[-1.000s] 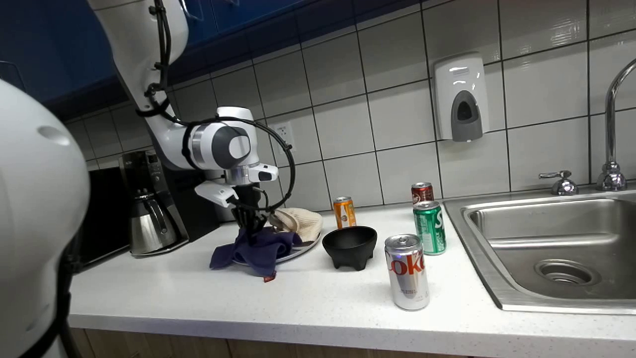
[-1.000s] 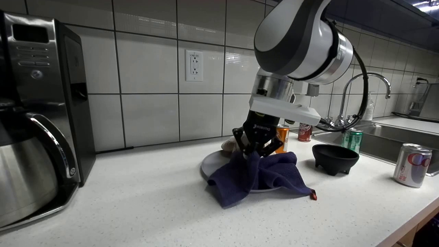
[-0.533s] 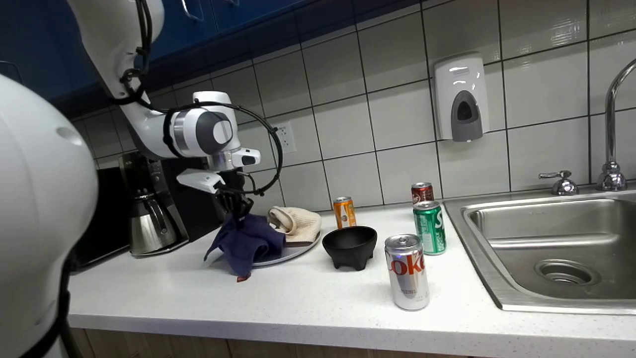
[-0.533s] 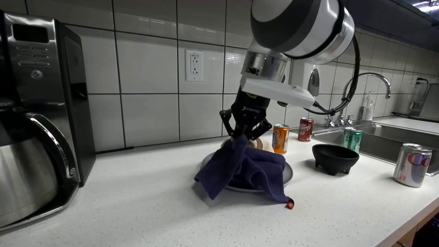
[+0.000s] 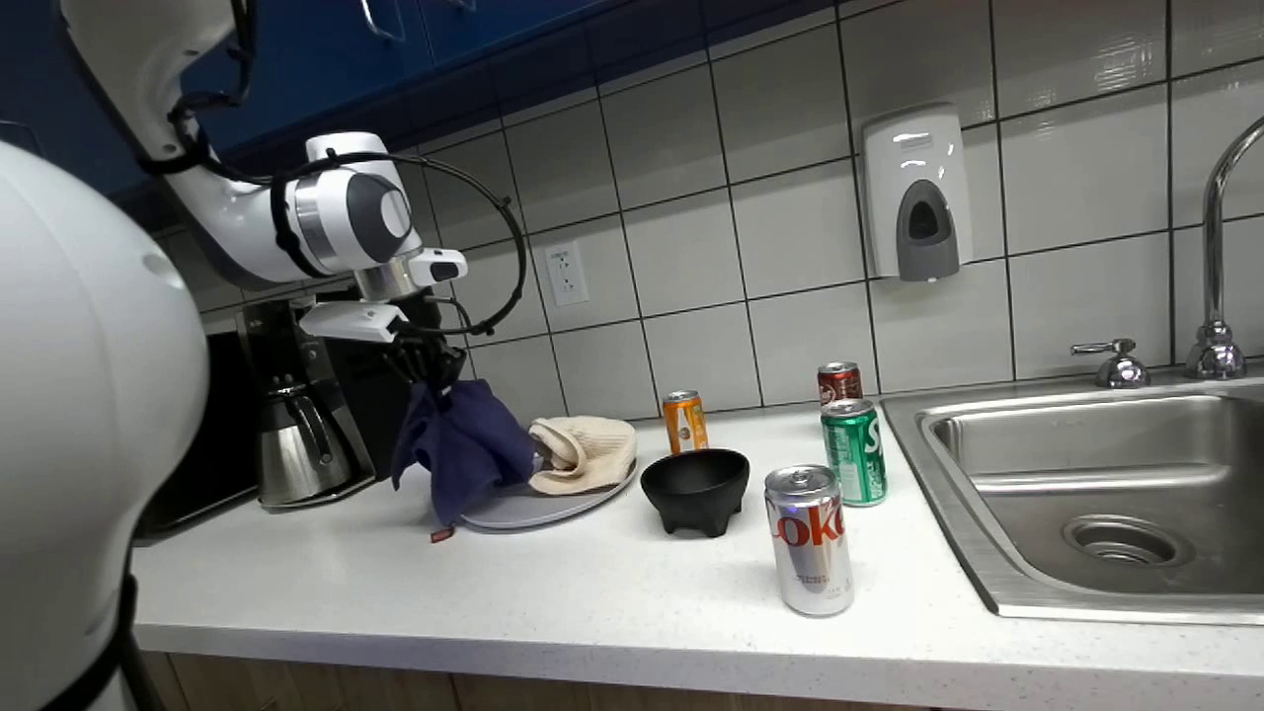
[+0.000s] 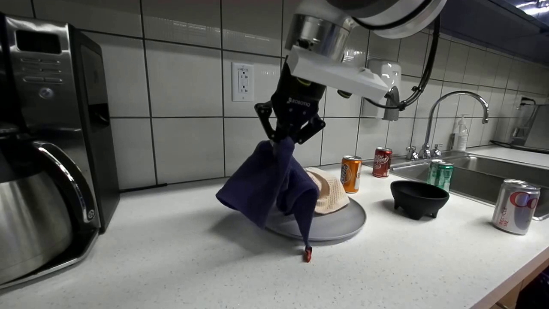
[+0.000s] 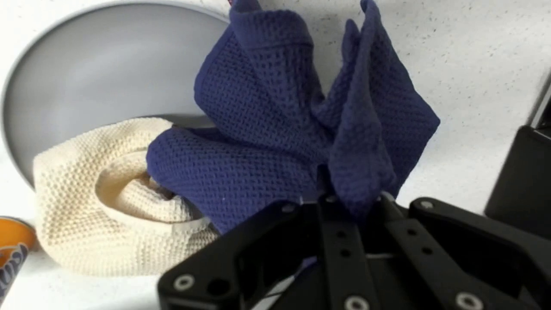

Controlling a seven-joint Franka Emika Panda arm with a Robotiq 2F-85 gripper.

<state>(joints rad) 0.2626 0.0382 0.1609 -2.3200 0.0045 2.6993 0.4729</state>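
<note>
Your jaws clench a navy cloth (image 6: 268, 184).
They stand nearly together, its gathered top pinched between them; the folds hang over one side of a grey plate (image 6: 336, 225), beside a cream cloth (image 6: 332, 195).

The navy cloth (image 7: 271, 125) is waffle-patterned, the plate (image 7: 107, 64) plain grey.

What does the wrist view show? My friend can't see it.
A black gripper pinches a crumpled dark blue waffle-weave towel, which hides part of a gray plate. A cream waffle-weave cloth overlaps the plate's rim, and an orange soda can peeks in at the left edge.
</note>
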